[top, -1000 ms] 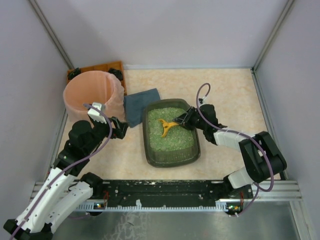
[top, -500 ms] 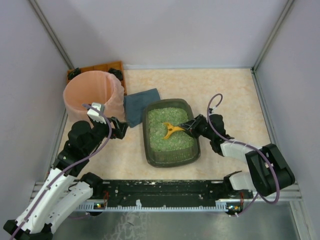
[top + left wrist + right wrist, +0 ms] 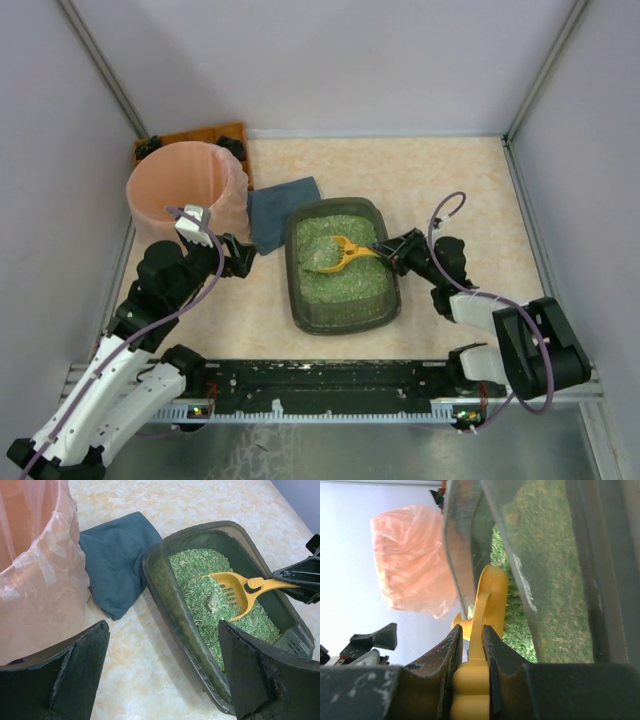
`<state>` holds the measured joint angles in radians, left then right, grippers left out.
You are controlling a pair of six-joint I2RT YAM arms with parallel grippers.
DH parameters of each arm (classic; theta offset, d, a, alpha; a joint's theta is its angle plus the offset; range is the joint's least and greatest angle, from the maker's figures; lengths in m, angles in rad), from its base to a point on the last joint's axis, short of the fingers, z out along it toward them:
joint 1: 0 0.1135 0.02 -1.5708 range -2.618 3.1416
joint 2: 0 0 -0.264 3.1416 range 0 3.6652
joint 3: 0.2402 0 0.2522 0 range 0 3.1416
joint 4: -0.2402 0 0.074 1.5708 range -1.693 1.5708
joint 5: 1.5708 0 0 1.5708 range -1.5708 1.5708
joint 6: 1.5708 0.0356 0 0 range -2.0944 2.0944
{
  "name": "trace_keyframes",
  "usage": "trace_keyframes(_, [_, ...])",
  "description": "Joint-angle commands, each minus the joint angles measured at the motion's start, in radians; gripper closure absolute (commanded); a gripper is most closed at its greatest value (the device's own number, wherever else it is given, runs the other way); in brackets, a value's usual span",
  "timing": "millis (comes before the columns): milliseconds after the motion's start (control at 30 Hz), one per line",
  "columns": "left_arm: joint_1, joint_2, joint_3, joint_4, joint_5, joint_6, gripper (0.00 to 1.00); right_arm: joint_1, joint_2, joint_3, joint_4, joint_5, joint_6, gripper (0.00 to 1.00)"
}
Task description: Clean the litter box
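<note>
The dark grey-green litter box (image 3: 343,318) with green granules sits mid-table; it also shows in the left wrist view (image 3: 187,625). My right gripper (image 3: 385,250) is shut on the handle of a yellow slotted scoop (image 3: 335,254), whose blade lies in the granules with a grey clump on it (image 3: 214,601). The right wrist view shows the fingers (image 3: 450,652) clamped on the scoop handle (image 3: 476,630). My left gripper (image 3: 240,257) is open and empty, left of the box, above the bare table.
A round pink bucket with a plastic liner (image 3: 188,190) stands at the back left, an orange-brown tray (image 3: 190,136) behind it. A folded blue-grey cloth (image 3: 278,211) lies between bucket and box. Walls close in on three sides.
My right gripper has drawn back to the right; the scoop has turned and now lies across the granules with its blade to the left. The left arm has not moved.
</note>
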<state>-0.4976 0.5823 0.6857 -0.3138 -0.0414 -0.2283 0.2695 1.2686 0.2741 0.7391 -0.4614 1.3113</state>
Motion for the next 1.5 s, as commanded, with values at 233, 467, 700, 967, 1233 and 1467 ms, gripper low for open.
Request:
trace_keyframes(233, [0.004,0.002,0.005,0.035,0.002,-0.001,0.06,-0.15,-0.057,-0.055,0.334,-0.179,0.065,1.0])
trace_keyframes(467, [0.003,0.007,0.005,0.047,-0.002,0.006,0.06,-0.17,-0.05,-0.068,0.431,-0.219,0.12,1.0])
trace_keyframes(700, [0.003,0.008,0.003,0.053,-0.002,0.004,0.06,-0.21,-0.059,-0.062,0.433,-0.245,0.135,1.0])
trace_keyframes(967, [0.003,0.014,0.004,0.058,0.0,0.003,0.06,-0.23,-0.053,-0.078,0.468,-0.268,0.156,1.0])
trace_keyframes(1233, [0.003,0.024,0.003,0.069,0.006,-0.004,0.06,-0.244,-0.066,-0.085,0.466,-0.288,0.161,1.0])
trace_keyframes(1467, [0.004,0.016,-0.002,0.074,0.002,-0.011,0.06,-0.261,-0.084,-0.079,0.421,-0.295,0.138,1.0])
